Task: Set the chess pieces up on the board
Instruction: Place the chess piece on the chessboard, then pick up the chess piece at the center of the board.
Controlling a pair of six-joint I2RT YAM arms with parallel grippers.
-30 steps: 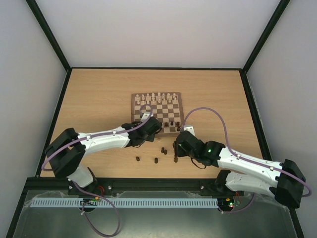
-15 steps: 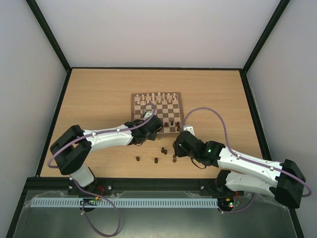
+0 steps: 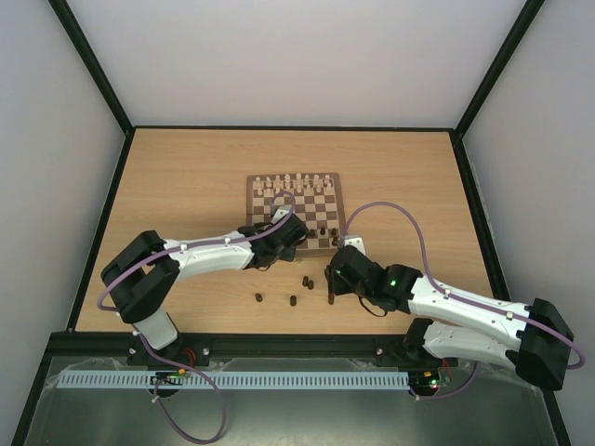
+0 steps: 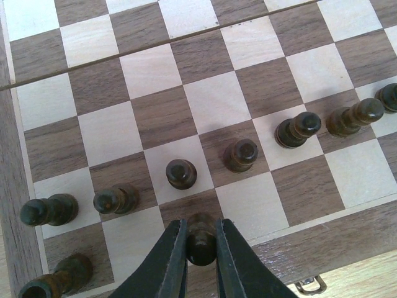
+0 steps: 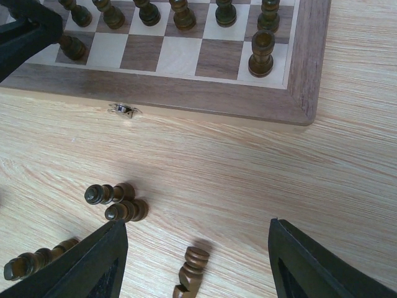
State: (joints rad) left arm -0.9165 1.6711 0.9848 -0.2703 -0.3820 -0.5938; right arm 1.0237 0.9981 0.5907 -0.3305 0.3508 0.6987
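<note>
Light wood table point(image 3: 186, 186), pale grey walls point(image 3: 297, 56), black frame posts point(image 3: 94, 65)

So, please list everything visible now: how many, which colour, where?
table: one, light wood, under everything
board: one, brown checkered, mid-table
clasp: one, metal, board's near edge
cream pieces: two rows, too small to count, board's far side
dark pieces: at least eight, dark brown, board's near rows
held piece: one, dark brown, in the left fingers
loose pieces: five, dark brown, on the table before the board
cables: two, purple, along the arms
arms: two, white and black, near edge
left fingers: two, black, shut on the held piece
right fingers: two, black, open above the loose pieces
</note>
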